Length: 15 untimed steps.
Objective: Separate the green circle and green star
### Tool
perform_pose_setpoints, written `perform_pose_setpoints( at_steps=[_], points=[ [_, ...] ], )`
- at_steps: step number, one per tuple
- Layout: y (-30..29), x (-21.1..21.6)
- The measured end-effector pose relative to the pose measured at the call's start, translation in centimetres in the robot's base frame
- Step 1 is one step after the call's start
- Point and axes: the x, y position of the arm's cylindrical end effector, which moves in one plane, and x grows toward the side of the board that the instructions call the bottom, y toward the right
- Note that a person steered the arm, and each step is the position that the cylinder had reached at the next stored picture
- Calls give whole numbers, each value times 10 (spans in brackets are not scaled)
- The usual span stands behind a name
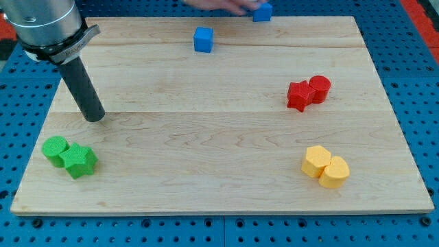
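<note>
The green circle (55,149) and the green star (79,161) lie touching each other near the view's bottom left corner of the wooden board (219,130), the circle to the upper left of the star. My tip (94,117) rests on the board above them, a short way up and right of the circle and apart from both blocks. The dark rod rises from the tip toward the view's top left.
A blue cube (203,39) sits near the top centre; another blue block (262,11) is at the top edge beside a blurred hand (219,5). A red star (299,95) touches a red cylinder (319,87) at right. Two yellow blocks (325,167) touch at bottom right.
</note>
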Motion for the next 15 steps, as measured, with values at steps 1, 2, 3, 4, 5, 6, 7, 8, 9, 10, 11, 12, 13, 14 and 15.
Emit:
perform_pose_setpoints(
  at_steps=[1, 2, 3, 4, 5, 6, 7, 8, 9, 10, 11, 12, 13, 14, 15],
  points=[
    [0, 0],
    [0, 0],
    [0, 0],
    [0, 0],
    [0, 0],
    [0, 0],
    [0, 0],
    [0, 0],
    [0, 0],
    [-77, -3],
    [-83, -3],
    [-78, 43],
    [-77, 78],
    [-31, 91],
    [6, 92]
  ],
)
